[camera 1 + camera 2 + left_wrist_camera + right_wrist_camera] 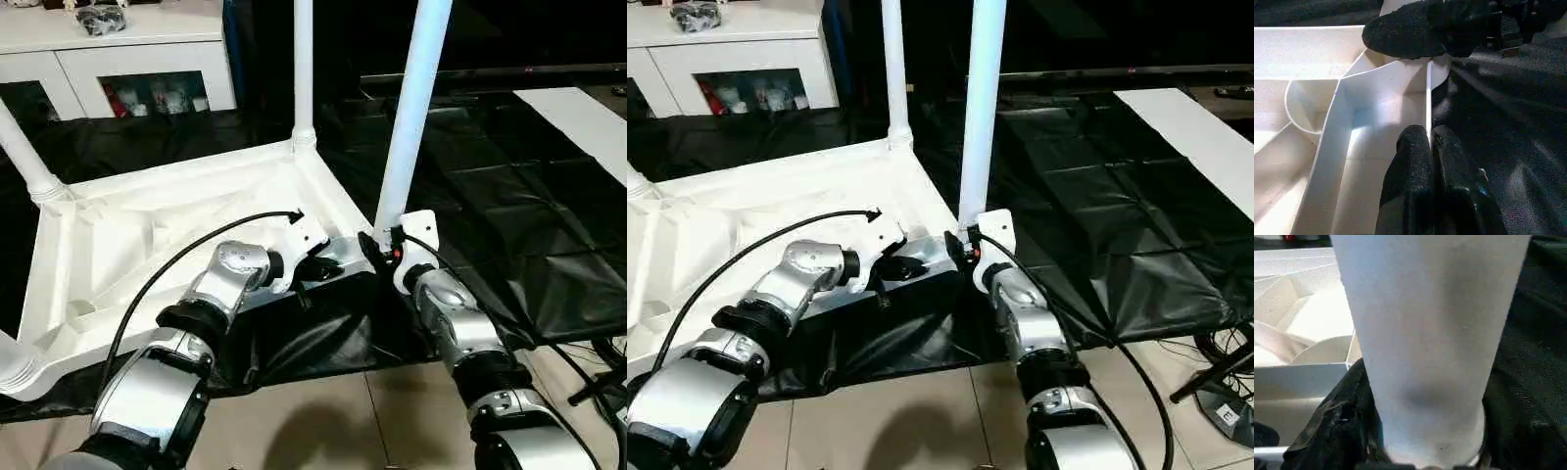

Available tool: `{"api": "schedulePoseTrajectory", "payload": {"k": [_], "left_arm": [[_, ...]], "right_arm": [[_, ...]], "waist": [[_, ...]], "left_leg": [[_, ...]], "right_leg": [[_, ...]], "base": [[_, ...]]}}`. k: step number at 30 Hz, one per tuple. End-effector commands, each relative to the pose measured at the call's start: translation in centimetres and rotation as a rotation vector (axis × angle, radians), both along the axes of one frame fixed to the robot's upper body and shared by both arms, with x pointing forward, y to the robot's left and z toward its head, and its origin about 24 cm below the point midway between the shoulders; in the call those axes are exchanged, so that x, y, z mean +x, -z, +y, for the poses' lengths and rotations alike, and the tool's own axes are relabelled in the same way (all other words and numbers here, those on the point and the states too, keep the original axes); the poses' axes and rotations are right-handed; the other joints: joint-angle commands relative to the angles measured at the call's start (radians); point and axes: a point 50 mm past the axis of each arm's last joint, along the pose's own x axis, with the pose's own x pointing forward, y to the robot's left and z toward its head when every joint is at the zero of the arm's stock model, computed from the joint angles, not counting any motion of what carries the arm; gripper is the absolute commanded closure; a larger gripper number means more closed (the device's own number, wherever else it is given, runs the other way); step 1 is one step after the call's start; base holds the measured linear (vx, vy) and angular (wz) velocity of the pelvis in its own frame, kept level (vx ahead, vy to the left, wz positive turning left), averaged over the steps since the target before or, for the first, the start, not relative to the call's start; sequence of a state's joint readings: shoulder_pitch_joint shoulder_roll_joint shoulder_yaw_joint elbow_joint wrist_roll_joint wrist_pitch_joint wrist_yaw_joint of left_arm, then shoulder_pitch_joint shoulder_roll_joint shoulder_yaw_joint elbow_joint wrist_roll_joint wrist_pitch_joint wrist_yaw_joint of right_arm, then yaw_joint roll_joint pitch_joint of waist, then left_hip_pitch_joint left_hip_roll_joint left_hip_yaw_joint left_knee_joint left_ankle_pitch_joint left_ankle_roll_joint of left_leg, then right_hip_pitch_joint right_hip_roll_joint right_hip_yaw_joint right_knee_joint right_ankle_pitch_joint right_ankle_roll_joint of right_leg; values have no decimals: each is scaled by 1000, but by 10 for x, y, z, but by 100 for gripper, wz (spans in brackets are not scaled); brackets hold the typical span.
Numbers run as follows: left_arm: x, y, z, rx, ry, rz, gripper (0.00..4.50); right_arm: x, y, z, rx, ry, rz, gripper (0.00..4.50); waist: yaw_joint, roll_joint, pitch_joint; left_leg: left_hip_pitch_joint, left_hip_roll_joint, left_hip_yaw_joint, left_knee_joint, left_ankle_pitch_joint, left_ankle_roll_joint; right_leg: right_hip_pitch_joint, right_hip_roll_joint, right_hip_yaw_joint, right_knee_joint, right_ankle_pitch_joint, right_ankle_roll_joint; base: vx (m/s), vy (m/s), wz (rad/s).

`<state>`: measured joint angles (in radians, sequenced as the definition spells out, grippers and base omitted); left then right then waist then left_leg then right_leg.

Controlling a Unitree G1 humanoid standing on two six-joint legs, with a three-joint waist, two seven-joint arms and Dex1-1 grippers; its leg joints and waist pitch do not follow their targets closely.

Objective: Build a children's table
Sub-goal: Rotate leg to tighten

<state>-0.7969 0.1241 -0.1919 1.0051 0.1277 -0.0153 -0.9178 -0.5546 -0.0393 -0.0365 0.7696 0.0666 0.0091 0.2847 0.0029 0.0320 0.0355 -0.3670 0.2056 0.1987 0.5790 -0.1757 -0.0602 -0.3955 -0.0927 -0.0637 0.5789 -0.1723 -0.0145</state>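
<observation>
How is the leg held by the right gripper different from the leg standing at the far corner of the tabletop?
The held leg stands at the tabletop's near corner, gripped low by the right gripper; the far-corner leg stands free, with no gripper on it. The far-corner leg sits in its round socket, while the held leg's lower end is hidden behind the gripper, so its seating cannot be told. The held leg leans slightly; the far-corner leg looks upright. Both are long white round tubes.

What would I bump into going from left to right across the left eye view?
Leg at the far left corner → tabletop → left gripper pinching the tabletop's rim → the leg in the right gripper → flat white board.
</observation>
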Motion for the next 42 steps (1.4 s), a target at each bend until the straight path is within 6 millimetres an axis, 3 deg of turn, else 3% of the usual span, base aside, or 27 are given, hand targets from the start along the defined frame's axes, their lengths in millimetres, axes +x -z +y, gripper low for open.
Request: {"api": "schedulePoseTrajectory", "payload": {"k": [1,4,9,11,13,16,19,20,23,33,37,40,42], "left_arm": [[-10,4,-26,-39,86,28,450],[-10,2,-15,-33,122,25,450],[-13,0,0,-23,213,36,450],[-16,-3,12,5,309,47,450],[-15,-5,17,23,337,48,450],[-15,-7,22,41,363,54,450],[-14,-9,25,59,386,61,450],[-15,-10,28,74,425,74,450],[-17,-10,30,90,461,84,450],[-17,-12,34,109,502,97,450],[-16,-12,35,93,486,100,450],[-15,-10,33,63,435,106,450],[-13,-8,30,52,371,98,450]], "right_arm": [[-8,10,24,25,-114,64,105],[-7,4,12,-13,-198,21,71],[-13,-1,-1,-7,-382,19,71],[-27,-2,-5,-23,-622,41,71],[-33,-2,-8,-32,-725,59,71],[-40,-2,-11,-44,-834,84,71],[-44,-3,-14,-56,-917,108,71],[-47,-3,-15,-62,-980,130,99],[-48,-4,-16,-75,-1027,141,117],[-49,-7,-13,-70,-1097,157,180],[-47,-6,-13,-85,-1043,129,184],[-39,-2,-13,-115,-887,92,185],[-33,2,-14,-94,-740,95,186]], "waist": [[-5,4,-51],[-3,2,-55],[6,-2,-66],[17,-4,-67],[20,-2,-65],[31,-1,-58],[35,1,-54],[35,1,-52],[35,1,-55],[41,-2,-59],[42,-1,-58],[38,0,-55],[31,0,-51]], "left_leg": [[16,21,-17,-77,-359,21],[13,21,-16,-74,-329,34],[4,20,-10,-59,-185,100],[3,23,-5,-52,-138,143],[3,24,-5,-52,-143,150],[13,29,-5,-60,-216,112],[18,32,-6,-67,-259,79],[20,33,-6,-70,-278,66],[18,31,-8,-70,-283,57],[14,29,-7,-65,-229,72],[15,30,-7,-65,-233,69],[14,30,-8,-68,-247,56],[17,28,-9,-72,-286,33]], "right_leg": [[32,-43,30,-80,-323,-191],[37,-43,31,-74,-256,-206],[54,-45,31,-48,-40,-267],[57,-41,27,-40,37,-285],[56,-43,27,-39,35,-289],[48,-43,28,-53,-109,-273],[44,-42,29,-59,-179,-265],[41,-43,30,-61,-194,-262],[44,-44,32,-58,-178,-264],[48,-47,31,-52,-129,-271],[47,-47,30,-53,-141,-271],[45,-47,30,-56,-171,-263],[41,-49,31,-63,-253,-243]], "base": [[0,0,0],[0,0,0],[0,0,0],[0,0,0],[0,0,0],[0,0,0],[0,0,0],[0,0,0],[0,0,0],[0,0,0],[0,0,0],[0,0,0],[0,0,0]]}}
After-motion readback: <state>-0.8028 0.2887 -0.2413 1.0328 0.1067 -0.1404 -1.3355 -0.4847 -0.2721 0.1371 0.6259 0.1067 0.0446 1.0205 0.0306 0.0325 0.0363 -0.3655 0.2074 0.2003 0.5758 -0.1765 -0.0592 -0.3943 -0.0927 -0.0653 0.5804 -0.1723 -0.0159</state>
